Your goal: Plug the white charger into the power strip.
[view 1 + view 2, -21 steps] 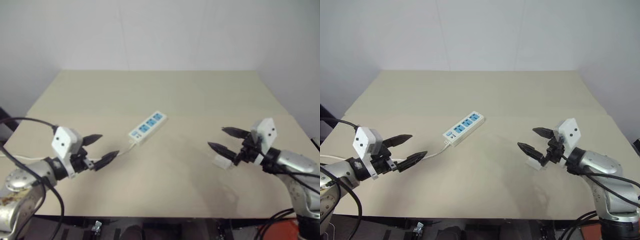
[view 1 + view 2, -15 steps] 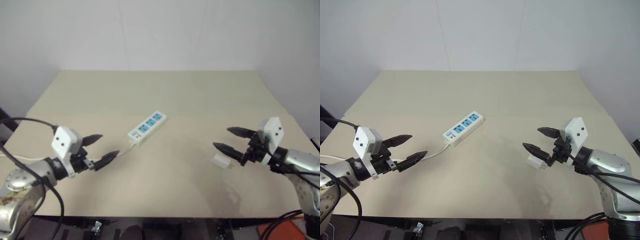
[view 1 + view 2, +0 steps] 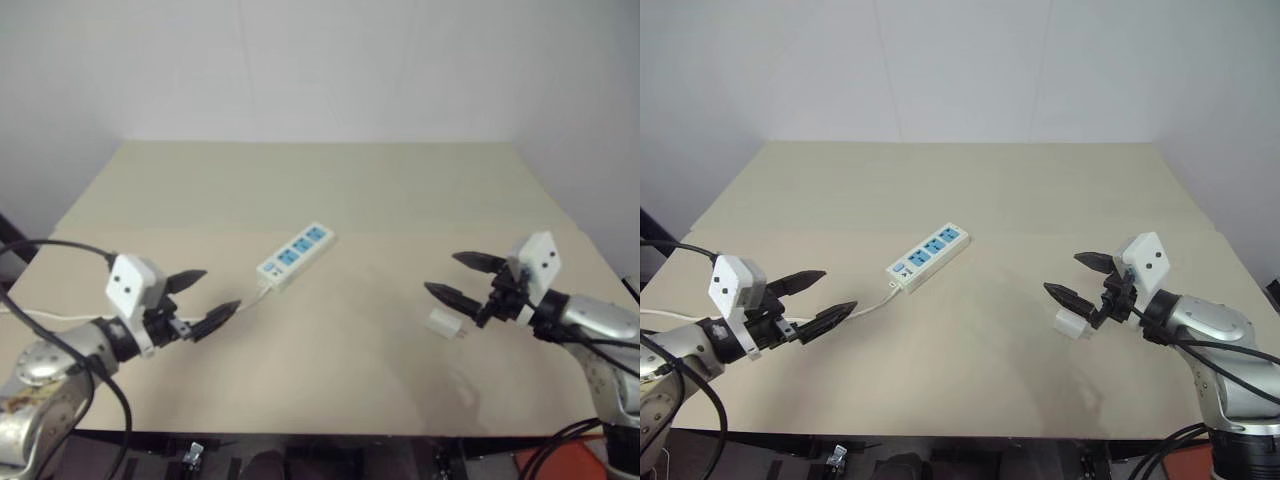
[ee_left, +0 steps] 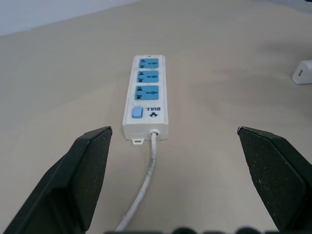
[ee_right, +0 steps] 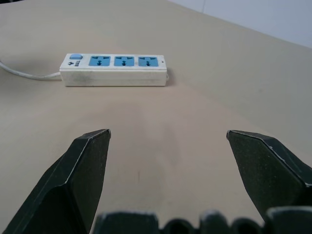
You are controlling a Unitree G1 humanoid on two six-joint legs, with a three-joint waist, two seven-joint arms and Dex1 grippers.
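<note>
- the white charger (image 3: 1071,322) is seen lying on the front right part of the surface, just beside the lower tip of the right gripper (image 3: 1081,277), whose jaws are spread wide and pinch nothing.
- compared with the earliest frame, the right gripper is found pulled back a little toward the right edge; the charger, which was tucked under the jaws then, is now exposed just in front of them.
- the charger itself appears not to have been shifted; it is judged to be still unpicked, so the grasp is yet to be made.
- the power strip (image 3: 929,257) is laid diagonally near the middle of the surface, well apart from the charger, with its three blue socket faces turned up and all of them unoccupied.
- its thin cord (image 3: 872,305) is run toward the left edge, passing close to the left gripper (image 3: 817,299).
- the left gripper is held above the front left part of the surface with its jaws spread and nothing between them; almost no change from the earlier frames is noted there.
- in the left wrist view, the strip is framed squarely between the jaws, with its button end nearest.
- the task is judged to be at its start: the charger has to be gripped and carried over to a socket.
</note>
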